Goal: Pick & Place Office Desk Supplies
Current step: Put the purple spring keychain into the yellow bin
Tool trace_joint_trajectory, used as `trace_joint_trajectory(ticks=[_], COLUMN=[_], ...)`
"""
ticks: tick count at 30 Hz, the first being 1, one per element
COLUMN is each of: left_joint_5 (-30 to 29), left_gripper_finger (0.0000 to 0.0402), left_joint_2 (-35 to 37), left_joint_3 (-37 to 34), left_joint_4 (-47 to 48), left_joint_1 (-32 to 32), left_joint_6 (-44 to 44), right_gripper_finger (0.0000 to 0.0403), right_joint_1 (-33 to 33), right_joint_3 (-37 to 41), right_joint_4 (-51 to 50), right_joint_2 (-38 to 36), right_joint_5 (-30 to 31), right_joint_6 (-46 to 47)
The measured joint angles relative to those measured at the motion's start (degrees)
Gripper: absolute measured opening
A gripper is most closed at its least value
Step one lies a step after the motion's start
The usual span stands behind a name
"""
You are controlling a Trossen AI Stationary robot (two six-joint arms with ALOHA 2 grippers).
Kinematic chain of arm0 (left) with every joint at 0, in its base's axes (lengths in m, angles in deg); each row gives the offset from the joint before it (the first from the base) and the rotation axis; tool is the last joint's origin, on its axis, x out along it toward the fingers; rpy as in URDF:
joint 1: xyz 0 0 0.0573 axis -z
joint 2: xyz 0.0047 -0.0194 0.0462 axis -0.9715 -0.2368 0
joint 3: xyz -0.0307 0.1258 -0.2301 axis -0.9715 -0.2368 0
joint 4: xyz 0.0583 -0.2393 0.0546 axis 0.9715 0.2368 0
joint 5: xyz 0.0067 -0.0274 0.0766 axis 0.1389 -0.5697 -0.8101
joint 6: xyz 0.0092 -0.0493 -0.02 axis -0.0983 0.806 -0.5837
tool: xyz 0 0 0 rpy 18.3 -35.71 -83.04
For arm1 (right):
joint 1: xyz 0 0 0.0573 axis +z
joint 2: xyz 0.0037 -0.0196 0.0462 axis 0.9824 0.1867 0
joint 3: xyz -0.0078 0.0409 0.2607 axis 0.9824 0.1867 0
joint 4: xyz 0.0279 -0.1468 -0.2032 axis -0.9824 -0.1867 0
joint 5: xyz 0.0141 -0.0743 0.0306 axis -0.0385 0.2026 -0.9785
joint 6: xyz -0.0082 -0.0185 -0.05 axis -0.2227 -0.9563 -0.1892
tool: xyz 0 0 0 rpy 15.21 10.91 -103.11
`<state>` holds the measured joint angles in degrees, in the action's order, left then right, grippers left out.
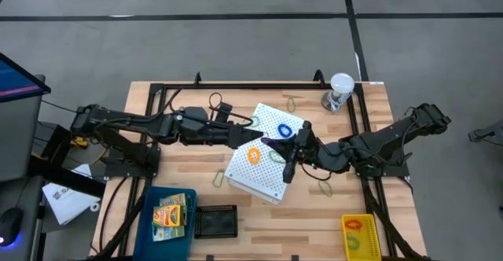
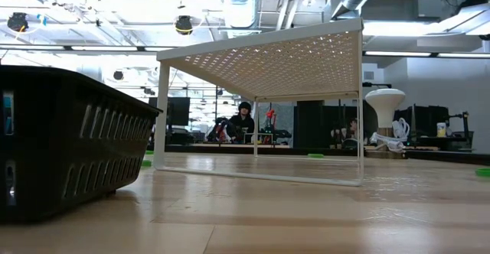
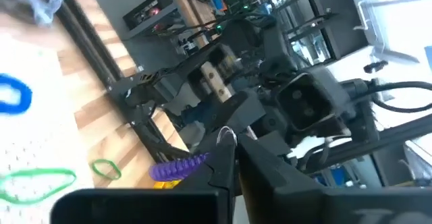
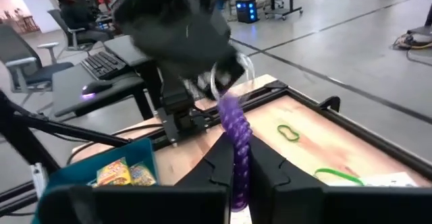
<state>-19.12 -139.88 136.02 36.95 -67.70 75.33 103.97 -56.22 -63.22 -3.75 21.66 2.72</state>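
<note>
Above the white perforated box (image 1: 266, 152), both arms reach inward; left gripper (image 3: 226, 158) and right gripper (image 4: 239, 158) each clamp the purple band (image 4: 236, 133), stretched between them

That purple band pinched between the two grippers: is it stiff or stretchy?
Probably stretchy and floppy: the purple band looks coiled and thin, pinched by the right gripper and the left gripper. Likely very light, and it may snap back if released.

A black slatted bin (image 2: 65, 143) stands beside the white perforated box (image 2: 264, 59) on the wooden table (image 2: 306, 216) — a seated person (image 2: 242, 121) behind.
</note>
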Motion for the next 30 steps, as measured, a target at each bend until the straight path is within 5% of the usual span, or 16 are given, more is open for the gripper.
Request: trace_joint_trajectory(ticks=[10,15,21,25,30], left_joint_5=[-0.25,4.33,4.66,4.53,2.07], left_gripper_finger=[0.0091,0.0125,0.0130,0.0126,0.0125], left_joint_2=[6.26,11.56,13.39,11.84,9.09], left_joint_3=[0.07,0.09,0.04,0.00,-0.02], left_joint_4=[1.62,18.22,37.31,40.75,40.45], left_joint_1=[-1.74,-1.49,3.75,9.57,14.26], left_joint_6=[-19.52,-27.54,-25.83,-25.76,-24.76], right_gripper_finger=[0.0009,0.0009,0.0008,0.0007,0.0007], right_joint_1=[8.29,15.69,24.52,29.05,31.99], right_joint_3=[-0.05,-2.76,-7.10,-8.17,-9.59], right_joint_4=[-0.92,-8.37,-25.54,-35.30,-46.06], right_joint_2=[-0.22,-0.44,-0.39,-0.24,2.46], right_joint_5=[6.67,12.11,17.95,14.67,-2.79], right_joint_6=[8.47,18.03,39.23,55.33,72.89])
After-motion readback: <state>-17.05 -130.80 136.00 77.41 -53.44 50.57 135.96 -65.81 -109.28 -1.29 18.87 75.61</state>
